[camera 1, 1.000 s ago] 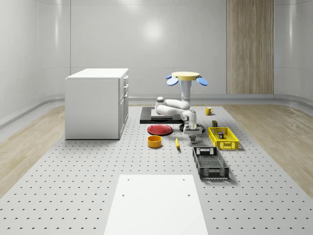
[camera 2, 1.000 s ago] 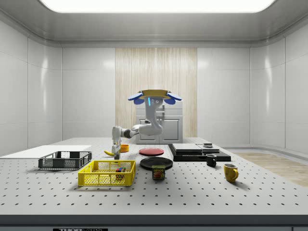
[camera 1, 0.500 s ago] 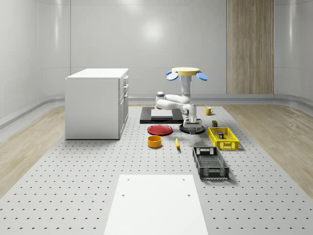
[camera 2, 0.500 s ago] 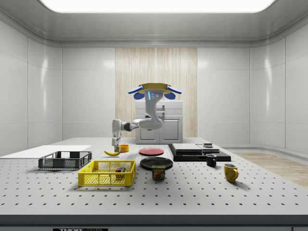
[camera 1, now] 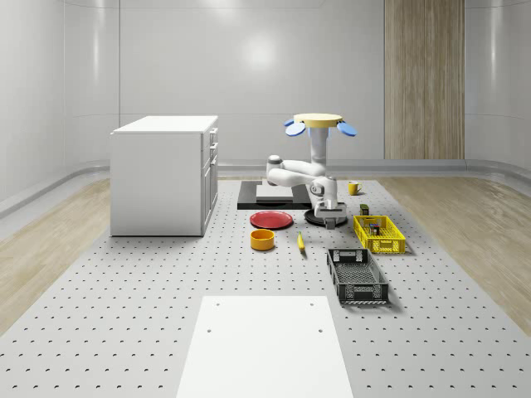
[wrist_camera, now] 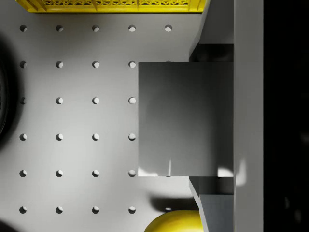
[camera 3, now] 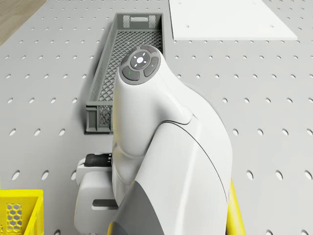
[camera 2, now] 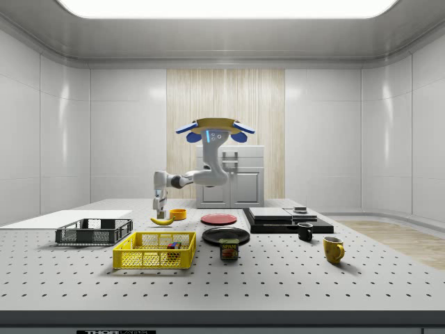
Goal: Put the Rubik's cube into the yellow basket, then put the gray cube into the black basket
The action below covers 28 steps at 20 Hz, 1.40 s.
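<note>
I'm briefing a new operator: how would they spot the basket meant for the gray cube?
On the perforated table, find the flat white panel. Off its far right corner in the whole-scene view lies the black basket, a long mesh crate. Its neighbour, the yellow basket, differs in colour.

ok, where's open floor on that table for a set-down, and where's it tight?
Free: the perforated stretch between the white cabinet and the white panel, in front of the orange bowl. Crowded: around the red plate, banana, black plate, yellow basket and black basket, where the gripper hangs with the gray cube.
</note>
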{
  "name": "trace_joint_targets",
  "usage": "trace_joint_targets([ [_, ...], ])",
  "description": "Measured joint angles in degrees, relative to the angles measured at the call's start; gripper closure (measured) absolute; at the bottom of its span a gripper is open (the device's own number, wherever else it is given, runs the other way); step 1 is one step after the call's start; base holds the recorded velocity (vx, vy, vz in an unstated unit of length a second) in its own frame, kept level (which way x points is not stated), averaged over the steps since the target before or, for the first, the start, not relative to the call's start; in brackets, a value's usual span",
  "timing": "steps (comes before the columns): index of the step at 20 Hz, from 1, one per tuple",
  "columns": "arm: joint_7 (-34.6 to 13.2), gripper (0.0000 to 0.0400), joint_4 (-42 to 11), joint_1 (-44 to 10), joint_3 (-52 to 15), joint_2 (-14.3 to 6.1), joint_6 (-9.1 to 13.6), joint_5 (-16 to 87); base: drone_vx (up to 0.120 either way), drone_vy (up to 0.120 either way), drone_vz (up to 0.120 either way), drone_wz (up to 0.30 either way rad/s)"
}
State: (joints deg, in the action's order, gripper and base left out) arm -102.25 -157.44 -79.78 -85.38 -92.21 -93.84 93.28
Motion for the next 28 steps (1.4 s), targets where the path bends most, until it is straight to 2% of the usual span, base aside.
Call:
trace_joint_targets([
  [8,0.0,0.015,0.0,0.0,0.0,-0.1,-0.1,-0.1,0.12,0.11,0.0,0.0],
  [28,0.0,0.015,0.0,0.0,0.0,-0.4,-0.3,-0.2,0.12,0.0,0.0,0.0],
])
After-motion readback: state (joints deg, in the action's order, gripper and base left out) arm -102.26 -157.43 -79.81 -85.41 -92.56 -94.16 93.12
